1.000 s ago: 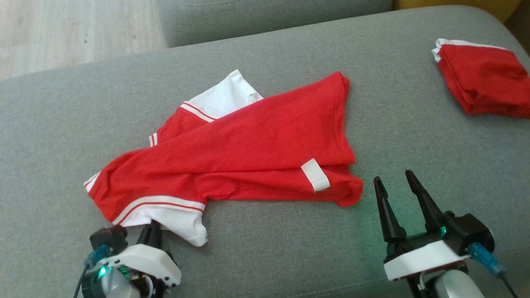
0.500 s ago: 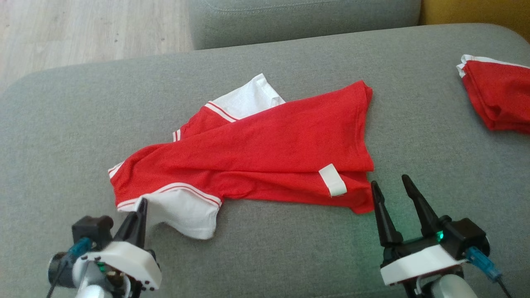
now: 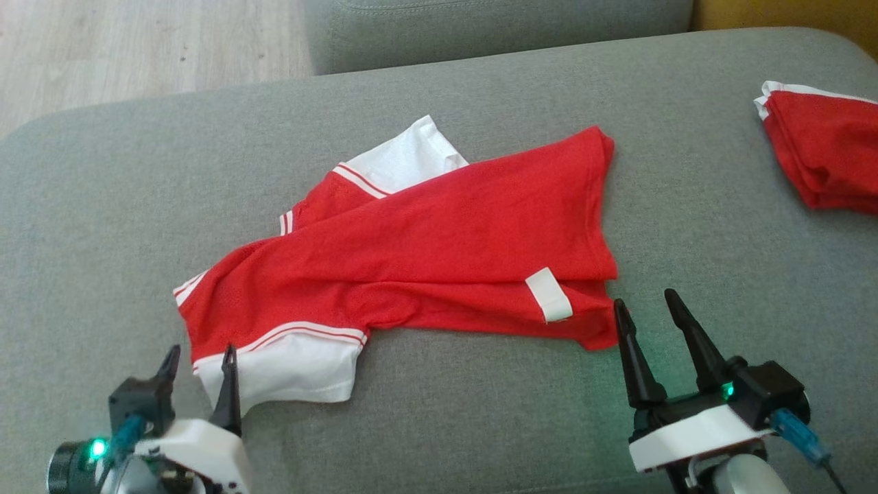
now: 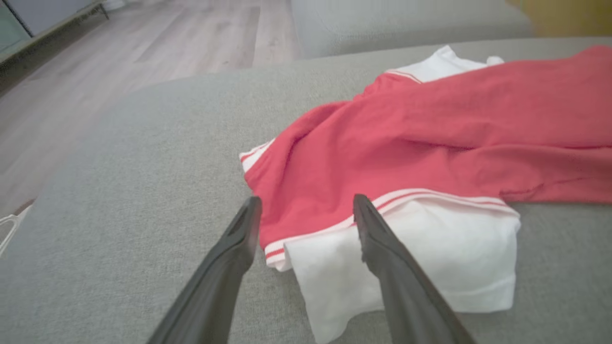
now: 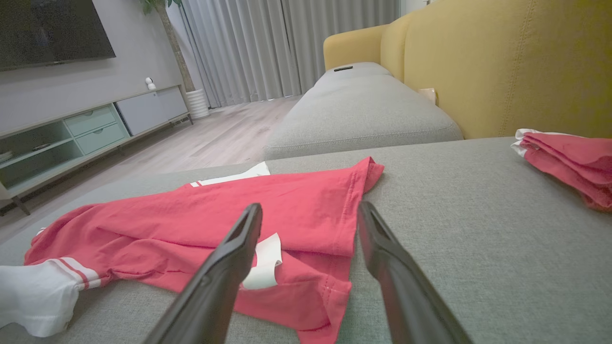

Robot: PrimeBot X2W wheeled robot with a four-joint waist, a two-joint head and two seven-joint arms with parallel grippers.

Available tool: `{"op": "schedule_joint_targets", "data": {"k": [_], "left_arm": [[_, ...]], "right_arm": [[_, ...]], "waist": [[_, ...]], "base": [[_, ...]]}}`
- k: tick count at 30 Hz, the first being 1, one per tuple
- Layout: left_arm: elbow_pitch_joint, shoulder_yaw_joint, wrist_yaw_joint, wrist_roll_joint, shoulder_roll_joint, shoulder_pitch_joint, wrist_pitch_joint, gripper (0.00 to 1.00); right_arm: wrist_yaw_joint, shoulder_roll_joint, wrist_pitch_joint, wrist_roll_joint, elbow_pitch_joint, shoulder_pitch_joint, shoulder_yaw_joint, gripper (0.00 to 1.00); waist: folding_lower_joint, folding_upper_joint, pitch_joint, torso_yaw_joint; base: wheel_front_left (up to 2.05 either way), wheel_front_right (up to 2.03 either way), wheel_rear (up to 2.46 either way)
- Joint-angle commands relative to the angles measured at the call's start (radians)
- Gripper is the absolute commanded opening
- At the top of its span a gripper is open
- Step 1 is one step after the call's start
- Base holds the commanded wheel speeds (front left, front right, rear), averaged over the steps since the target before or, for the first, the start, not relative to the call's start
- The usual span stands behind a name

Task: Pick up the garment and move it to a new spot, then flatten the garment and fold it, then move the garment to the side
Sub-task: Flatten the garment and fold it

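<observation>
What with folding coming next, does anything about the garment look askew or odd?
Yes. The red garment lies diagonally on the grey cushion, doubled over itself unevenly rather than flat. One white sleeve sticks out at its near left corner, a second sleeve pokes out beyond its far edge, and a white label lies exposed.

Home, living rm. Big grey sofa (image 5: 358, 105) w/ a yellow back (image 5: 502, 62) behind the seat. Across the rm: dark flat TV (image 5: 52, 31) on the wall above a low cabinet (image 5: 95, 124) w/ pale green drawers & open shelves. Pale wood floor (image 5: 220, 136) btwn sofa & cabinet. Long grey curtains (image 5: 287, 43) reach the floor; white ribbed pot (image 5: 197, 102) w/ a plant beside them. Laundry on the sofa: red shirt (image 3: 439, 233) spread out, folded red pile (image 3: 823, 151) well apart from it.
</observation>
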State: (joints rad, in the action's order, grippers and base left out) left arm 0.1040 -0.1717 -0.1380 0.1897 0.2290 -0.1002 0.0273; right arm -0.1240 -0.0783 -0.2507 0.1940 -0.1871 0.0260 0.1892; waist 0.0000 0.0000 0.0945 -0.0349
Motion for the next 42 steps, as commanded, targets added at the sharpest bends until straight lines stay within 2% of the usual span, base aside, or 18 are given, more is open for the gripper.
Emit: {"op": "schedule_joint_targets", "data": {"k": [1, 4, 9, 13, 16, 27, 33, 34, 35, 36, 37, 38, 39, 42], "left_arm": [[-0.037, 0.049, -0.015, 0.005, -0.001, -0.007, 0.043, 1.00], [-0.065, 0.047, -0.013, 0.005, -0.004, -0.072, 0.131, 1.00], [-0.047, 0.006, 0.076, 0.006, 0.030, -0.170, 0.216, 1.00], [-0.015, -0.005, 0.096, -0.003, 0.035, -0.181, 0.228, 1.00], [0.048, -0.015, 0.092, -0.048, 0.049, -0.140, 0.233, 1.00], [0.202, -0.008, 0.153, -0.076, 0.036, -0.015, 0.234, 1.00], [0.258, -0.001, 0.162, -0.086, 0.028, 0.010, 0.234, 1.00], [0.262, 0.000, 0.164, -0.087, 0.027, 0.013, 0.234, 0.95], [0.264, 0.001, 0.165, -0.089, 0.027, 0.015, 0.234, 0.66], [0.265, 0.002, 0.167, -0.092, 0.026, 0.016, 0.234, 0.49], [0.267, 0.003, 0.168, -0.094, 0.026, 0.016, 0.234, 0.40], [0.270, 0.003, 0.171, -0.095, 0.025, 0.016, 0.234, 0.15], [0.273, 0.003, 0.172, -0.096, 0.024, 0.016, 0.234, 0.01], [0.279, 0.002, 0.179, -0.101, 0.022, 0.017, 0.234, 0.00]], "right_arm": [[-0.007, 0.000, -0.011, 0.009, 0.032, -0.026, 0.018, 1.00], [-0.007, 0.000, -0.011, 0.009, 0.032, -0.022, 0.014, 1.00], [-0.007, 0.002, -0.011, 0.009, 0.036, -0.027, 0.012, 1.00], [-0.007, 0.002, -0.011, 0.008, 0.040, -0.028, 0.005, 1.00], [-0.007, 0.000, -0.011, 0.007, 0.036, -0.029, 0.013, 1.00], [-0.007, -0.014, -0.011, 0.008, 0.034, -0.043, 0.018, 1.00], [-0.007, -0.016, -0.011, 0.006, 0.036, -0.042, 0.017, 1.00], [-0.007, -0.016, -0.011, 0.006, 0.036, -0.041, 0.018, 1.00], [-0.007, -0.016, -0.011, 0.006, 0.036, -0.040, 0.018, 1.00], [-0.007, -0.017, -0.011, 0.006, 0.036, -0.039, 0.018, 1.00], [-0.007, -0.017, -0.011, 0.006, 0.035, -0.038, 0.019, 1.00], [-0.007, -0.018, -0.011, 0.006, 0.034, -0.037, 0.019, 1.00], [-0.007, -0.018, -0.011, 0.006, 0.034, -0.037, 0.019, 1.00], [-0.007, -0.020, -0.011, 0.007, 0.033, -0.036, 0.019, 1.00]], "waist": [[0.0000, 0.0000, 0.000, 0.004], [0.0000, 0.0000, 0.001, 0.009], [0.0000, 0.0000, 0.014, 0.016], [0.0000, 0.0000, 0.022, 0.028], [0.0000, 0.0000, 0.027, 0.031], [0.0000, 0.0000, 0.038, 0.009], [0.0000, 0.0000, 0.037, 0.000], [0.0000, 0.0000, 0.037, 0.000], [0.0000, 0.0000, 0.037, 0.000], [0.0000, 0.0000, 0.036, 0.001], [0.0000, 0.0000, 0.035, 0.001], [0.0000, 0.0000, 0.034, 0.002], [0.0000, 0.0000, 0.034, 0.003], [0.0000, 0.0000, 0.032, 0.008]], "base": [[0.00, 0.00, 0.00], [0.00, 0.00, 0.00], [0.00, 0.00, 0.00], [0.00, 0.00, 0.00], [0.00, 0.00, 0.00], [0.00, 0.00, 0.00], [0.00, 0.00, 0.00], [0.00, 0.00, 0.00], [0.00, 0.00, 0.00], [0.00, 0.00, 0.00], [0.00, 0.00, 0.00], [0.00, 0.00, 0.00], [0.00, 0.00, 0.00], [0.00, 0.00, 0.00]]}}
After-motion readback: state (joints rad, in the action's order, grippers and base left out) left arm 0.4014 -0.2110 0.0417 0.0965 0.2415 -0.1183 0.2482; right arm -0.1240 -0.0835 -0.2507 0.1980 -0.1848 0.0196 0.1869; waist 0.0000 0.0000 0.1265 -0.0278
